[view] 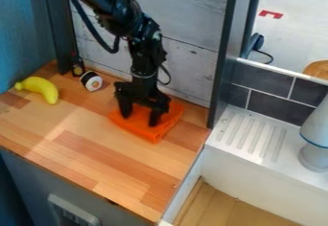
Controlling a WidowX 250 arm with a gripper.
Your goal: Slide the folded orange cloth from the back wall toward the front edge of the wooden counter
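The black gripper (139, 117) hangs down over the wooden counter, right at a folded orange cloth (152, 132). Its two fingers stand apart, one toward the cloth's left side and one near its middle. Whether the fingertips touch the cloth I cannot tell. Part of the cloth is hidden behind the gripper. To the left, a small round white and black object (91, 81) lies on the counter, with a dark bottle (77, 67) beside it near the back wall. A yellow banana (41, 88) lies at the counter's far left.
A wooden counter (96, 158) ends at the right beside a white sink (256, 177) with a ridged drainboard (253, 133). A white and grey object (315, 139) stands at the right edge. A dark upright post (223, 57) and a plank wall (192, 24) bound the back.
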